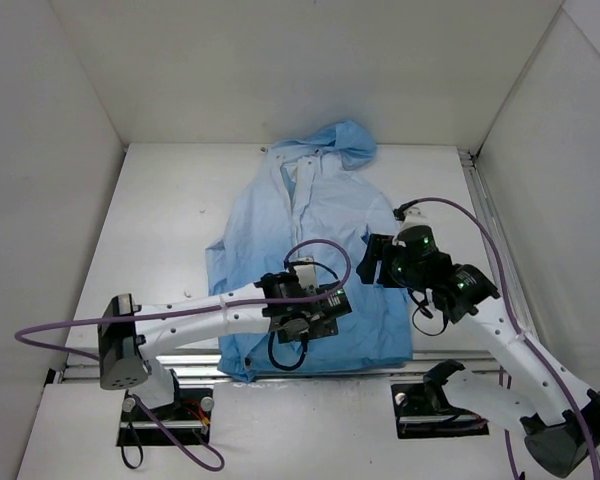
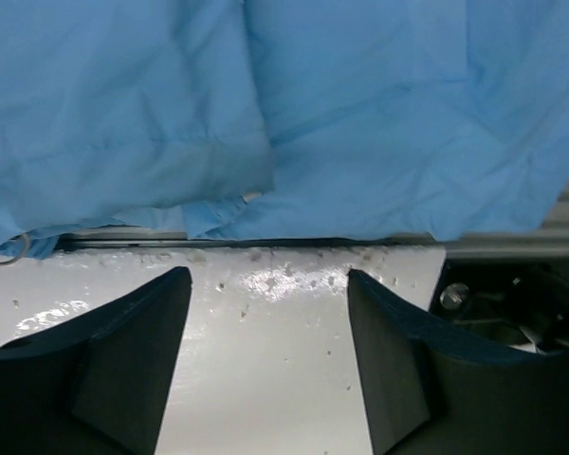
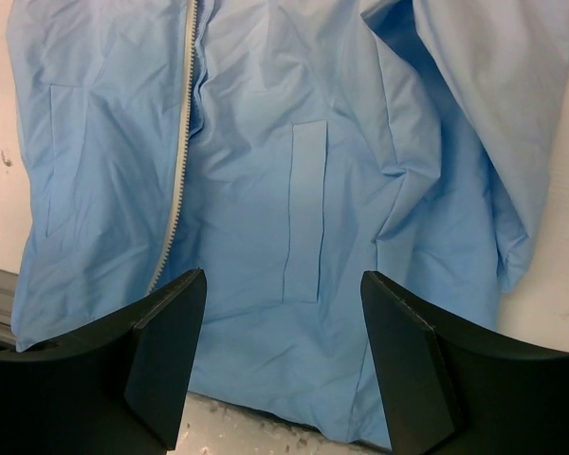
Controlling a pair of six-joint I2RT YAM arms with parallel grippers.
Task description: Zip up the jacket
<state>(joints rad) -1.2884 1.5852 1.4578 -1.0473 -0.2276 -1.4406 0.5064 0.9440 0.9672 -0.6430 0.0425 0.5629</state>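
Observation:
The light blue jacket (image 1: pixel 310 230) lies flat on the white table (image 1: pixel 170 220), hood at the far end and hem at the near edge. Its front is open, and the pale zipper edge (image 3: pixel 178 180) runs down left of a front pocket (image 3: pixel 303 218). My left gripper (image 1: pixel 302 318) hovers over the hem near the middle. In its wrist view its jaws stand open and empty (image 2: pixel 267 277), over bare white surface just below the hem (image 2: pixel 266 204). My right gripper (image 1: pixel 375 262) is at the jacket's right side, open and empty (image 3: pixel 283 277), above the fabric by the pocket.
White walls enclose the table on three sides. A metal rail (image 1: pixel 180 365) runs along the near edge, and the hem hangs over it (image 2: pixel 512 245). Purple cables (image 1: pixel 320 245) loop over the jacket. Black mount hardware (image 2: pixel 512 308) sits at the right of the left wrist view.

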